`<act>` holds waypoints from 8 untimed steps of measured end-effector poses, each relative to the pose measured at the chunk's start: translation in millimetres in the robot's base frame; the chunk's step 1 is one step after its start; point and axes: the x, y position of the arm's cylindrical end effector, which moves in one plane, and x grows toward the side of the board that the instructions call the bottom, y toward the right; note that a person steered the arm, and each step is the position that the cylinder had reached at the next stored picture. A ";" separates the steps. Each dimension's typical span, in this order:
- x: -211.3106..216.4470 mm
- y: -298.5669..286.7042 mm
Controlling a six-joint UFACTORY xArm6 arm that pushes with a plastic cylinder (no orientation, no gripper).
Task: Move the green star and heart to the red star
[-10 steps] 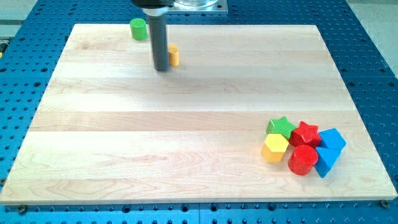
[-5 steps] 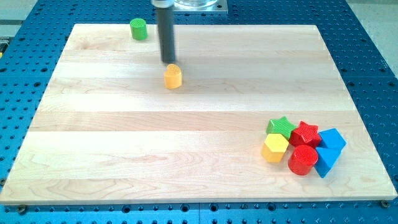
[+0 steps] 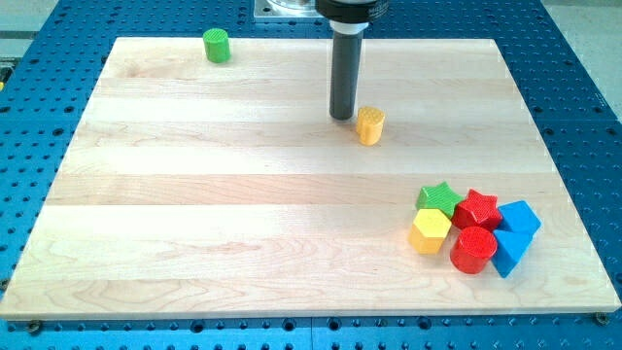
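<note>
My tip (image 3: 342, 117) stands on the board just left of a small orange-yellow block (image 3: 369, 125), probably the heart, close to touching it. The green star (image 3: 440, 198) lies at the lower right, touching the red star (image 3: 477, 209) on its right. Both sit in a cluster with a yellow hexagon (image 3: 430, 231), a red cylinder (image 3: 473, 250) and blue blocks (image 3: 515, 236). The orange-yellow block is well up and left of that cluster.
A green cylinder (image 3: 216, 45) stands near the board's top left edge. The wooden board (image 3: 194, 224) lies on a blue perforated table (image 3: 583, 117).
The orange-yellow block has moved right and down across the board, from the upper left-centre toward the middle right. My tip has followed it to the right.
</note>
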 end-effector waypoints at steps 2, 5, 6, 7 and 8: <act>49.1 66.5; 72.7 69.3; 82.9 105.3; 47.6 57.4; 58.9 26.7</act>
